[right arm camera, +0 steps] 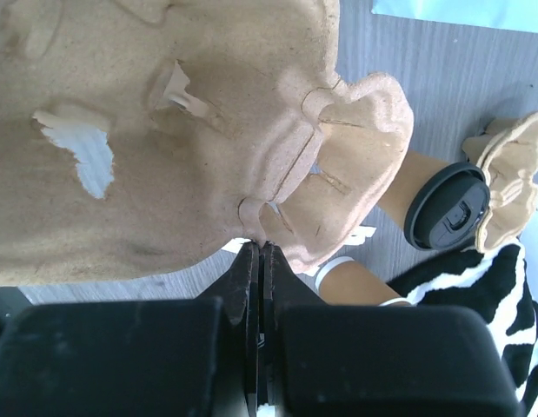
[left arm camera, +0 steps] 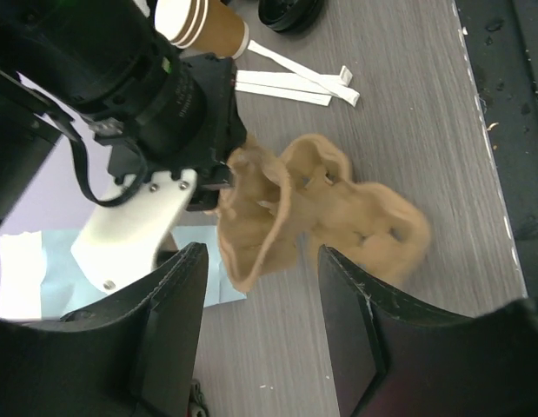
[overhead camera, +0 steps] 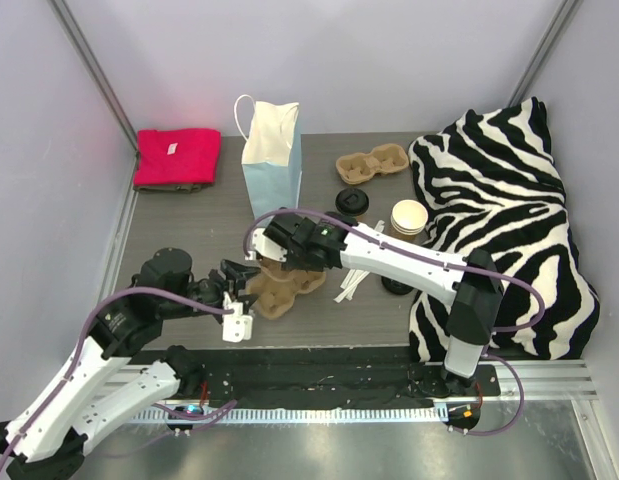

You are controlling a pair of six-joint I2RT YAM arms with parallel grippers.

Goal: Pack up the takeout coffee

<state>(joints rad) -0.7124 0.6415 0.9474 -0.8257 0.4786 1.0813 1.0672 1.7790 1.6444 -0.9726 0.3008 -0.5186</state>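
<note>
While the right tool [right arm camera: 262, 252] is closed tight on the thin edge of the brown moulded-pulp cup carrier [overhead camera: 284, 285], holding the whole of it in the air above the grey wood-grain tabletop [overhead camera: 189, 230], the left tool [left arm camera: 262, 261] stands spread open just short of the same carrier and grips nothing. The tan kraft-paper takeout coffee cup with round black plastic lid [overhead camera: 352, 203] stands upright on the tabletop behind the carrier, just right of the light blue paper bag with white handles [overhead camera: 272, 165]. Neither tool touches it. A second tan cup with a pale top [overhead camera: 409, 217] stands near it, beside the zebra-striped cushion [overhead camera: 509, 210]. The step in hand appears to be positioning the carrier; loading the cup is not yet begun. The next move probably calls for laying the carrier flat with its wells facing up and releasing the pinch. One tool can then grasp the cup wall below the lid, keep the cup vertical, and lower it squarely into a well, while the other steadies the light carrier against sliding.
</note>
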